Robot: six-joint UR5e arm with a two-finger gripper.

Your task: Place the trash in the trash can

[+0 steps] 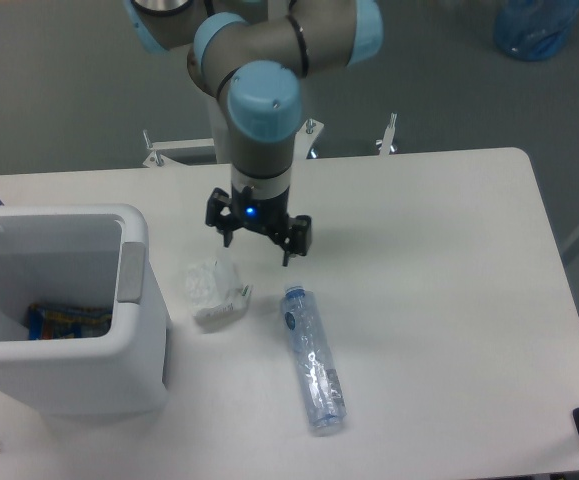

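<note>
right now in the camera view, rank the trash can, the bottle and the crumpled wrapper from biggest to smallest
1. trash can, by far the largest
2. crushed bottle, long and narrow
3. crumpled wrapper, smallest

All three lie on the table at similar depth, so the order looks reliable.
</note>
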